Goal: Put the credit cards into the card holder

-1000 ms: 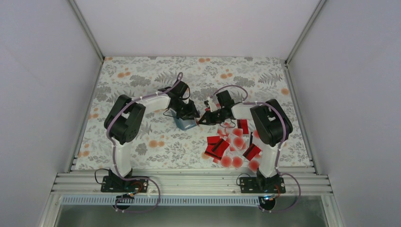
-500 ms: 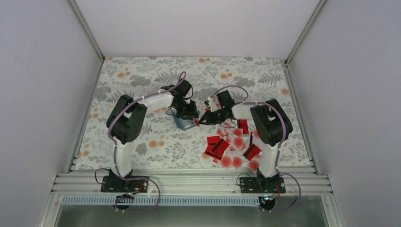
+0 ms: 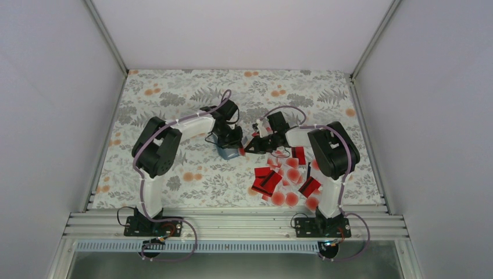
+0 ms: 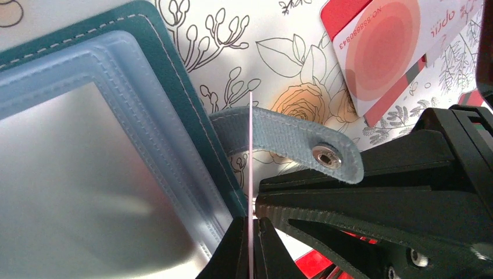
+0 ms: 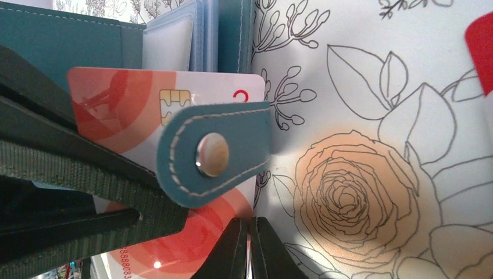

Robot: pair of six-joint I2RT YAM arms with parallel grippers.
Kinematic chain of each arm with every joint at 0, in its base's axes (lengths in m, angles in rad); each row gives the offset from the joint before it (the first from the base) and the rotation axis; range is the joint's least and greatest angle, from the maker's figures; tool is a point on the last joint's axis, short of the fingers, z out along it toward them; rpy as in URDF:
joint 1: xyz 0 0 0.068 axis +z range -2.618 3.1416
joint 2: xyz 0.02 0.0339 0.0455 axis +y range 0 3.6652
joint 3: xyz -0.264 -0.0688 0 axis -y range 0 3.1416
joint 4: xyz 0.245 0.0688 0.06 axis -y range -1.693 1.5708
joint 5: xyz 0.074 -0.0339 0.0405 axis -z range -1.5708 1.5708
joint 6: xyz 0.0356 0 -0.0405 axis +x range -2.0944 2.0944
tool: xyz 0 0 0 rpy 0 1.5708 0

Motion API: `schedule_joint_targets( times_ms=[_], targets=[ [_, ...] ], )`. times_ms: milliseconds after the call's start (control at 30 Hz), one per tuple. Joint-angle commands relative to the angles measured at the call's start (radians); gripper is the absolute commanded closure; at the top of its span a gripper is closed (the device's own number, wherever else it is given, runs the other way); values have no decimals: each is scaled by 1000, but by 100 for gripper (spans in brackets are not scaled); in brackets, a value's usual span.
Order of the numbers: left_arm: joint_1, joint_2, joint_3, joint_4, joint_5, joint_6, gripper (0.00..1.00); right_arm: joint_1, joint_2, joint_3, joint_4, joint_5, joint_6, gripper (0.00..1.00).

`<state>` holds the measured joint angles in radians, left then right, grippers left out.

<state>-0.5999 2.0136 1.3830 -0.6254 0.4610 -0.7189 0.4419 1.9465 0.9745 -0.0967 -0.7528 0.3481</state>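
The teal-blue card holder (image 3: 229, 154) lies open mid-table, with clear sleeves showing in the left wrist view (image 4: 87, 145) and its cover in the right wrist view (image 5: 70, 40). My left gripper (image 3: 233, 143) (image 4: 250, 224) is shut on a pale credit card with a red dot, seen edge-on (image 4: 250, 151) beside the holder's right edge and face-on in the right wrist view (image 5: 116, 110). The holder's snap strap (image 4: 290, 136) (image 5: 212, 154) lies across that card. My right gripper (image 3: 246, 150) (image 5: 250, 224) is shut, its tips touching the card; nothing shows between its jaws.
Several loose credit cards (image 3: 285, 177), red ones and pale ones with red dots, lie in a heap right of the holder in front of the right arm. One pale card (image 4: 378, 49) lies on the flowered cloth just beyond the strap.
The left gripper has edged a little right and back over the holder, and the right gripper has stayed still. The card heap has not moved.
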Motion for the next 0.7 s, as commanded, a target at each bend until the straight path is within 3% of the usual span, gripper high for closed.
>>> schedule_joint_targets(
  times_ms=[0, 233, 400, 533, 667],
  targets=[
    [-8, -5, 19, -28, -36, -7, 98, -7, 24, -26, -30, 39, 2, 96],
    [-4, -83, 59, -44, -65, 3, 98, -8, -58, 19, -106, 61, -42, 92],
    [12, -157, 81, -77, -90, 17, 98, -14, -90, 98, -216, 23, -89, 76],
    [32, -225, 69, -117, -154, 56, 98, -16, -132, 98, -193, -34, -60, 61],
    [69, -308, -8, -107, -196, 95, 98, -15, -140, 86, -133, -95, 4, 58]
  ],
)
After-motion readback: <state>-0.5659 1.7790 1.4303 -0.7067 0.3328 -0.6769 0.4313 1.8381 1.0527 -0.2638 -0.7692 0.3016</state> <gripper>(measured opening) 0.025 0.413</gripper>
